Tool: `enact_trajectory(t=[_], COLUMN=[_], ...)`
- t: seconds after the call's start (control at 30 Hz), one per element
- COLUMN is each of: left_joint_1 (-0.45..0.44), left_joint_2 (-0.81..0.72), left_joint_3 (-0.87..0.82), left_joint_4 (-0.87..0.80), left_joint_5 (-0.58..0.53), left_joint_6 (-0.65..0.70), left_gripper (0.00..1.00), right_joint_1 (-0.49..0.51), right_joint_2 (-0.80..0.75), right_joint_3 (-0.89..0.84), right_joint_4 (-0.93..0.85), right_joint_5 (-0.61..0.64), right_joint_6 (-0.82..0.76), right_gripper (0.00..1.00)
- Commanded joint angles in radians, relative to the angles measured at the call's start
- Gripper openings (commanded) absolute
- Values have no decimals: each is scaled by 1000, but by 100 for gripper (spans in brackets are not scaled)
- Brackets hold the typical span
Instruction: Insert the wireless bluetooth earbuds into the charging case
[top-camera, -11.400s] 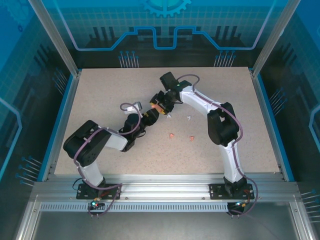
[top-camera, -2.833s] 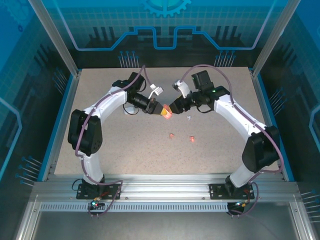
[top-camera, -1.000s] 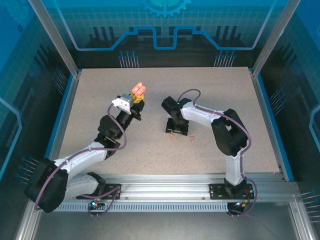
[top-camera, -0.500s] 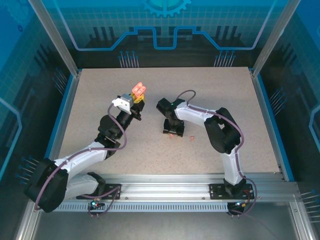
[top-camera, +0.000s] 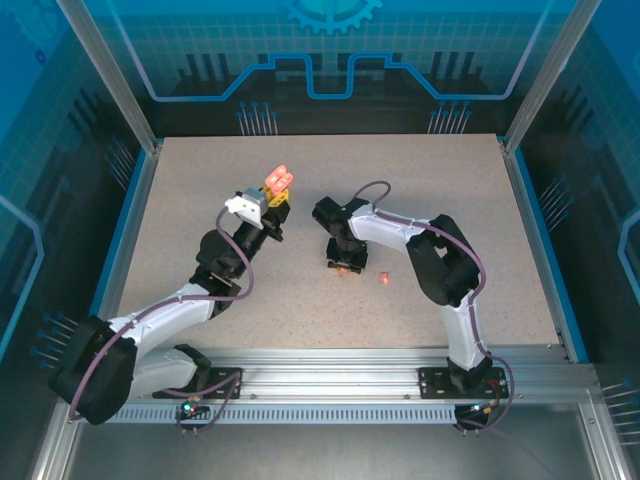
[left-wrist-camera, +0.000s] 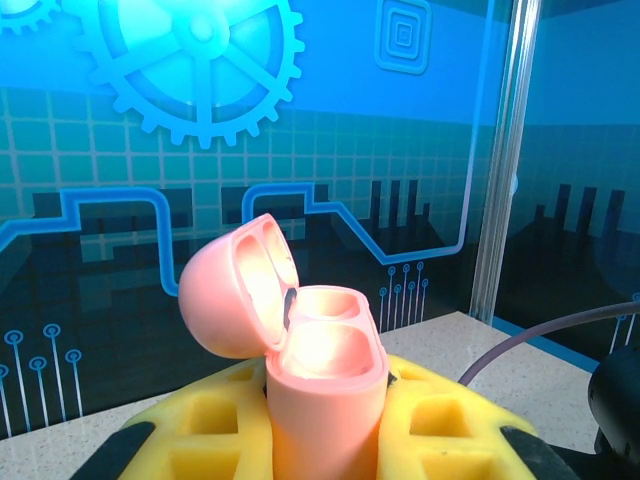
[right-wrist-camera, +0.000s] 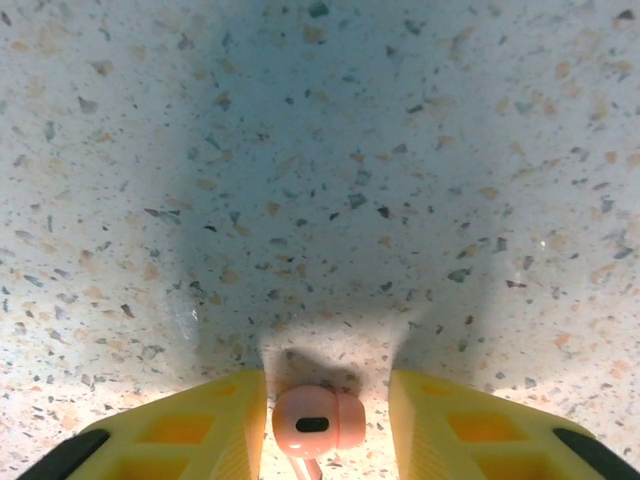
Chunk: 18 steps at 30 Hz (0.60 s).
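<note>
My left gripper (top-camera: 273, 203) is held up above the table at the left centre, shut on the salmon-pink charging case (top-camera: 279, 180). In the left wrist view the case (left-wrist-camera: 325, 400) stands upright between the yellow fingers (left-wrist-camera: 205, 425), lid flipped open to the left, both wells empty. My right gripper (top-camera: 343, 260) points straight down at the table. Its yellow fingers (right-wrist-camera: 215, 425) straddle a pink earbud (right-wrist-camera: 318, 422) lying on the surface. The left pad is almost against the earbud and a gap shows at the right pad. A second pink earbud (top-camera: 383, 278) lies just to the right.
The speckled tabletop (top-camera: 200, 200) is bounded by blue side rails and aluminium posts (top-camera: 110, 75). The right arm's elbow (top-camera: 445, 260) stands over the table's right centre. The left arm stretches diagonally from the near left corner.
My right gripper moved down and toward the near side and settled over the pink earbud, and its jaws have narrowed around it. The left arm has lifted the case higher.
</note>
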Motion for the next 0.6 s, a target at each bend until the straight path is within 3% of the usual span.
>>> enact_trajectory(t=[0.0,0.33,0.47,0.57], left_joint_1=[-5,-5,-4,-6], left_joint_2=[10,12,11,9], left_joint_3=[25,30,32,35], left_joint_4=[38,31,25,22], left_joint_5=[17,20,24,25], left_joint_6=[14,7,3,1], left_gripper=[0,0,0,0], right_joint_1=[4,-1,1,5], right_joint_2=[21,0,-3,-14], right_joint_3=[1,-33,-40,-45], right_joint_4=[9,45,52,54], right_joint_5=[-10,-23,-36,-36], right_joint_6=[11,7,1,-5], right_gripper=[35,27,35,35])
